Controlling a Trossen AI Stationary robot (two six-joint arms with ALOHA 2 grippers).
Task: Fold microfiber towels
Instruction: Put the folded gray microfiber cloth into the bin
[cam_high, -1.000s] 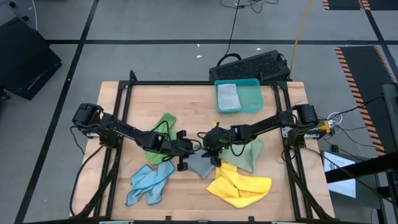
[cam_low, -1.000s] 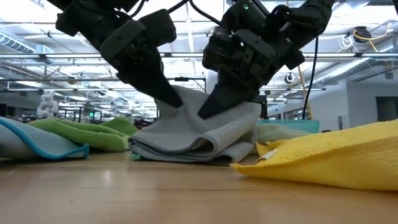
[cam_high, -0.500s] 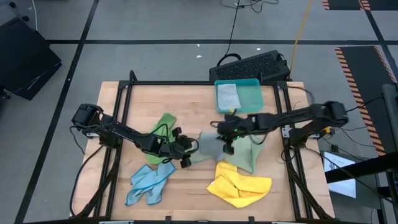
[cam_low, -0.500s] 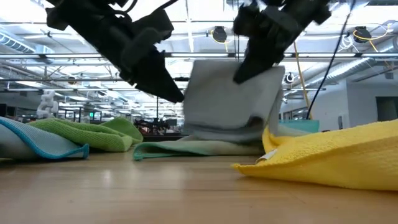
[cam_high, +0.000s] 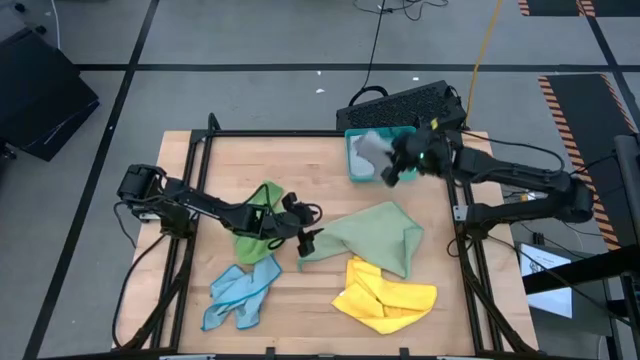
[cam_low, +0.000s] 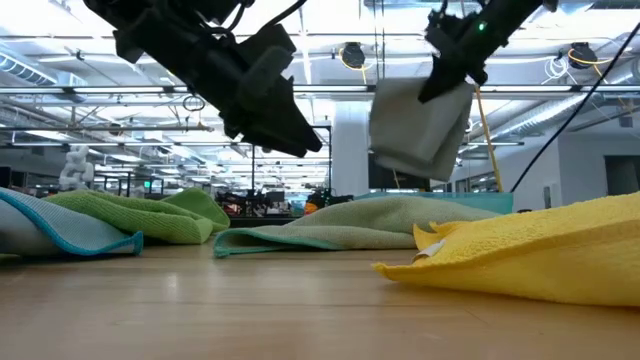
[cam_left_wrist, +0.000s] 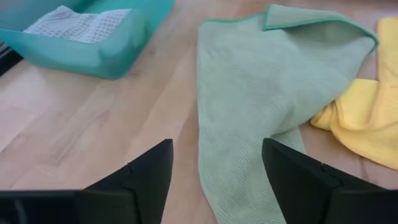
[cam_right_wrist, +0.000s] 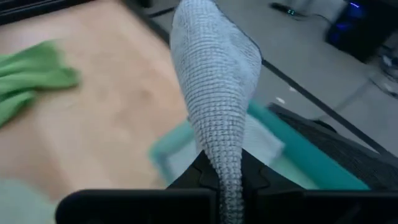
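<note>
My right gripper (cam_high: 392, 166) is shut on a folded grey towel (cam_high: 371, 147) and holds it in the air over the left part of the teal tray (cam_high: 408, 166). Another grey towel (cam_left_wrist: 68, 22) lies inside the tray. My left gripper (cam_high: 306, 228) stands open well above the table, at the left corner of the pale green towel (cam_high: 375, 235), which lies spread on the wood. A bright green towel (cam_high: 258, 222) lies crumpled under the left arm. The light blue towel (cam_high: 240, 295) and the yellow towel (cam_high: 385, 298) rest near the front edge. My right gripper pinches the folded grey towel between its two fingers at one end of the bundle (cam_right_wrist: 221, 163), several layers together. The fingers slant down from the right. The towel is lifted clear and, in the low view, hangs below the fingers (cam_low: 452, 72) as a thick pad (cam_low: 420, 125).
A black box-like case lies just beyond the tray at the far edge. Black frame rails (cam_high: 195, 190) run along the table's left, right and far sides. Bare wood shows between the left gripper and the tray (cam_left_wrist: 112, 118).
My right gripper has risen and swung toward the far right, tipping up, and has carried the folded grey towel off the pale green towel to above the tray. My left gripper has opened, let go of the grey towel and drawn back a little.
</note>
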